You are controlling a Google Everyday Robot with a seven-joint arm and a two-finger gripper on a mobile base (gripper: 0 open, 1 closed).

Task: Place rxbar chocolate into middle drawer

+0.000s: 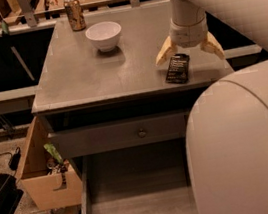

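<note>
Hand (190,59) over rxbar chocolate (177,68) on cabinet top (83,74), right of bowl (104,35).

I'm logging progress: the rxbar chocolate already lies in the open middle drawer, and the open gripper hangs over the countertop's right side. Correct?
Not quite. The camera view shows the rxbar chocolate lying on the countertop near its front right corner, not in the middle drawer. The rest holds: the drawer is open, and the gripper hangs open over the countertop's right side, above the bar.

Gripper (189,57) spread above rxbar chocolate (177,69) on tabletop (83,71), middle drawer (139,202) open
</note>
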